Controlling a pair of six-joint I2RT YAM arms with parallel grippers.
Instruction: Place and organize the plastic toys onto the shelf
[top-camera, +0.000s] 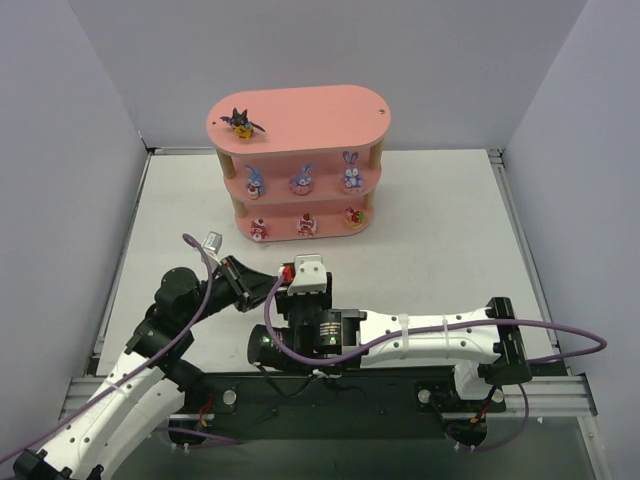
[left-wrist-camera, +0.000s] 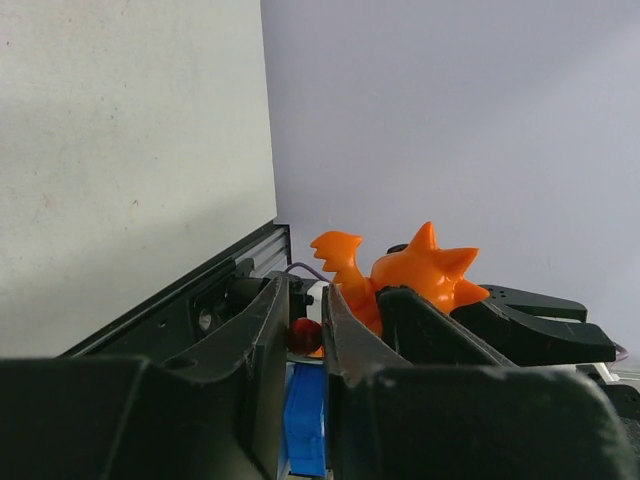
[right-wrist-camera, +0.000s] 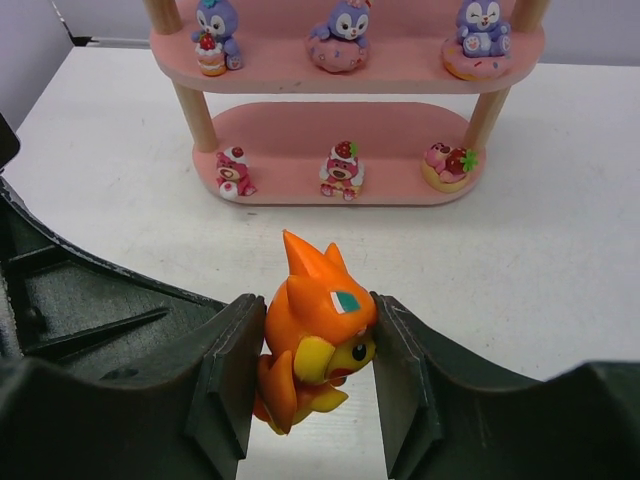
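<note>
The orange toy (right-wrist-camera: 315, 310) hangs above the table, with my right gripper (right-wrist-camera: 317, 305) shut on its head. My left gripper (left-wrist-camera: 303, 300) meets it from the left. Its jaws are nearly together on a small red tip of the toy (left-wrist-camera: 303, 335), and the toy's body (left-wrist-camera: 420, 270) shows past the right finger. The pink shelf (top-camera: 310, 115) stands at the back. It carries the black bat (top-camera: 241, 123) on top, three bunnies (top-camera: 302, 179) on the middle board and three red-and-white toys (top-camera: 307, 224) on the bottom board (right-wrist-camera: 330, 125).
Grey walls close in the white table (top-camera: 450, 230) on the left, back and right. Both arms meet in the air in front of the shelf, near the table's front edge. A purple cable (top-camera: 560, 340) loops off the right arm.
</note>
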